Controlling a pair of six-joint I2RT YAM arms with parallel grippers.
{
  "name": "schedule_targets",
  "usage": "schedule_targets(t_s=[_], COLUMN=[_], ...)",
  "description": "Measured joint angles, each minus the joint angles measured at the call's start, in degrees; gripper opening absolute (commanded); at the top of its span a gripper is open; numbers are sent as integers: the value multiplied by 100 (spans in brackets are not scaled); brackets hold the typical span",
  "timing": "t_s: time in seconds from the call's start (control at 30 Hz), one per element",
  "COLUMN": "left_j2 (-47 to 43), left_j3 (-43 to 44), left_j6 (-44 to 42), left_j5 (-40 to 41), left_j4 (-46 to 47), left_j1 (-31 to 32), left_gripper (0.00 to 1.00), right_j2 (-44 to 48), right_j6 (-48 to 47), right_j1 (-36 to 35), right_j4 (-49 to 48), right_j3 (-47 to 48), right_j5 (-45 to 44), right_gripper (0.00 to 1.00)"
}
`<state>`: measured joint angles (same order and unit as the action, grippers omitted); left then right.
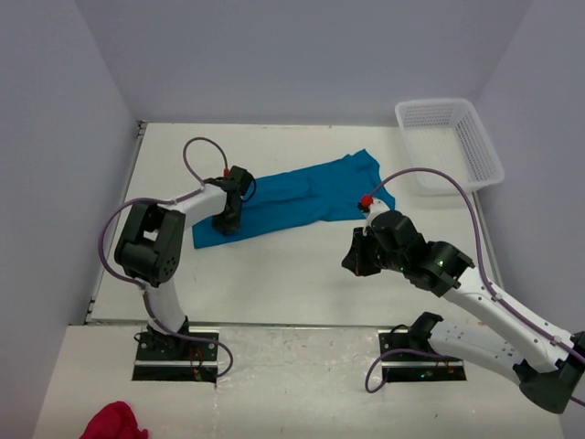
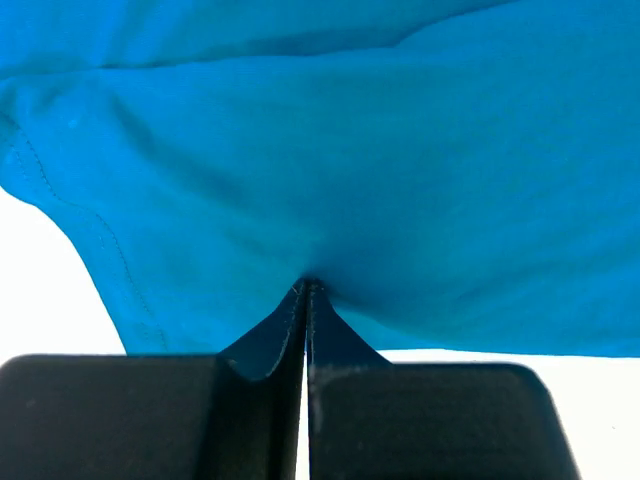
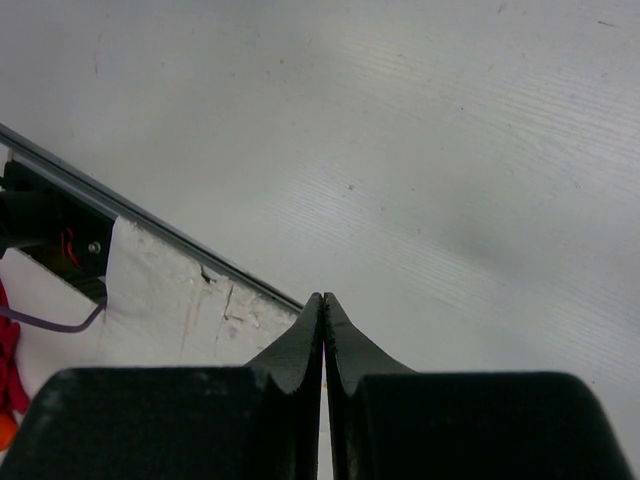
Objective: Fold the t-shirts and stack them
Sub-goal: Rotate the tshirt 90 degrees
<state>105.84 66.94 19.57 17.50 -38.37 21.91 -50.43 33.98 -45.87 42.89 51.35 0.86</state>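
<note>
A plain teal-blue t-shirt [image 1: 302, 197] lies stretched out slantwise across the middle of the table, its right end near the right arm's wrist. My left gripper [image 1: 226, 224] is down on the shirt's left end. In the left wrist view the shirt [image 2: 350, 150] fills most of the picture and its creases run together at the closed tips of the left gripper [image 2: 306, 288], which is shut on a pinch of the fabric. My right gripper [image 1: 352, 262] hovers over bare table in front of the shirt. The right wrist view shows the right gripper [image 3: 323, 298] shut with nothing in it.
A white mesh basket [image 1: 450, 142] stands at the back right corner. A red cloth [image 1: 114, 422] lies on the near ledge by the left arm's base, and it shows as a red sliver [image 3: 6, 370] in the right wrist view. Walls close in the table.
</note>
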Motion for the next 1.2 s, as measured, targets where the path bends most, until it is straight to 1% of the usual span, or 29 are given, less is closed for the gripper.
schedule_targets(t_s=[0.2, 0.3, 0.37, 0.57, 0.73, 0.83, 0.93, 1.03, 1.13, 1.2], left_j2=[-177, -310, -424, -538, -496, -452, -463, -485, -527, -520], left_j3=[-273, -468, -608, -721, -688, -511, 37, 920, 1829, 2323], left_j6=[133, 299, 483, 1110, 1735, 1893, 1862, 1554, 1213, 933], left_j5=[76, 48, -48, -643, -1580, -1987, -2109, -2081, -2124, -2232], left_j4=[264, 450, 590, 962, 1235, 1163, 844, 461, 313, 245], left_j1=[168, 492, 844, 2205, 3359, 3836, 3934, 3792, 3464, 3069], left_gripper=[0, 0, 0, 0, 0, 0, 0, 0, 0, 0], right_j2=[39, 17, -15, -179, -595, -846, -1040, -1165, -1187, -1189], right_j6=[-2, -2, -2, -2, 26, 57, 74, 105, 205, 299], right_j1=[0, 0, 2, 2, 2, 7, 31, 101, 179, 203], right_j4=[0, 4, 35, 87, 323, 352, 450, 573, 708, 820], right_j3=[0, 13, 66, 426, 916, 1082, 1121, 1121, 1119, 1119], right_j5=[0, -24, -57, -332, -857, -1163, -1438, -1644, -1856, -2000], right_gripper=[0, 0, 0, 0, 0, 0, 0, 0, 0, 0])
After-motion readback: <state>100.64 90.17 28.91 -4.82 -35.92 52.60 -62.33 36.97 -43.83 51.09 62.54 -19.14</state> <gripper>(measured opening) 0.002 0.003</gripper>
